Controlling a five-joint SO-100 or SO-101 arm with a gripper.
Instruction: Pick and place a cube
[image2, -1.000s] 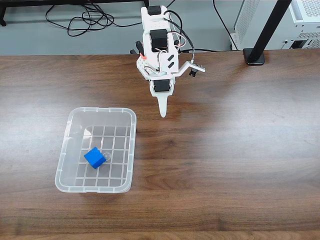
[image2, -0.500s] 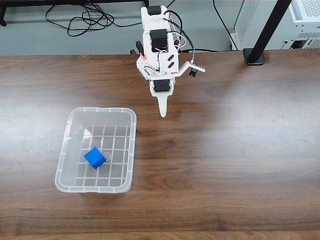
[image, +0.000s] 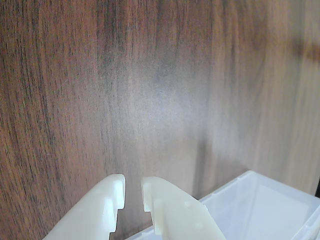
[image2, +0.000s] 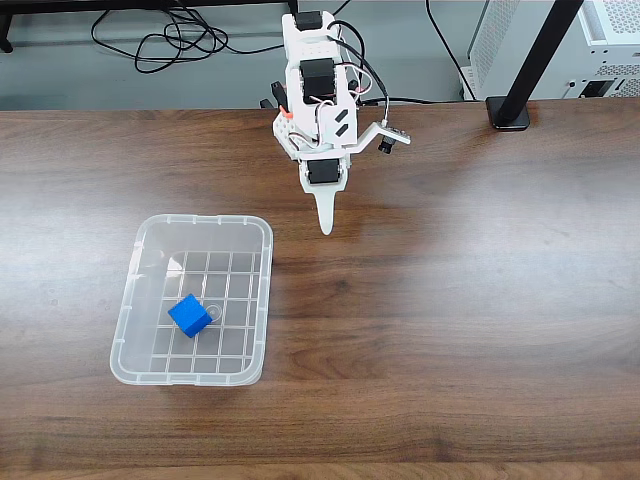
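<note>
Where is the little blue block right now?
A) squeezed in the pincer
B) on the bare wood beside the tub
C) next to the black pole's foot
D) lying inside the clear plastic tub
D: in the fixed view the blue block lies on the gridded floor of the clear tub, apart from the pincer.

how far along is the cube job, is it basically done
Done, it seems: the small bright-blue cube lies inside the clear plastic bin. In hand: nothing; the white two-finger gripper holds nothing, over bare wooden table. Left: apparently nothing.
</note>
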